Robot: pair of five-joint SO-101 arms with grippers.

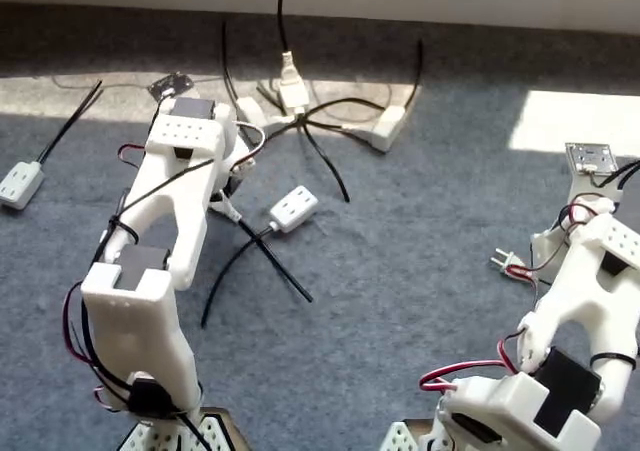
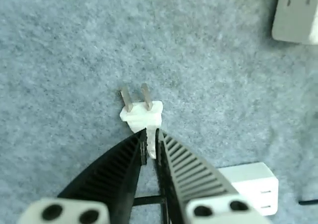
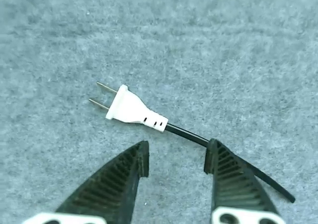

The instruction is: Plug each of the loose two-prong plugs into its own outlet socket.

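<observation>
Left claw (image 2: 150, 134) pinches a plug (image 2: 141, 110) by its rear, prongs pointing away, with a socket (image 2: 253, 186) just beside it. The grasp looks done, so next the prongs need lining up with that socket's slots. Right claw (image 3: 174, 154) hangs spread above the second plug (image 3: 131, 110), which lies ungrasped on the surface (image 3: 223, 45).

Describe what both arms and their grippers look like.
The left arm and right arm are blocky white plastic shells with black motor blocks and red and black wires looped along them. The left gripper and right gripper have black, ribbed, tapering fingers on white bases.
</observation>
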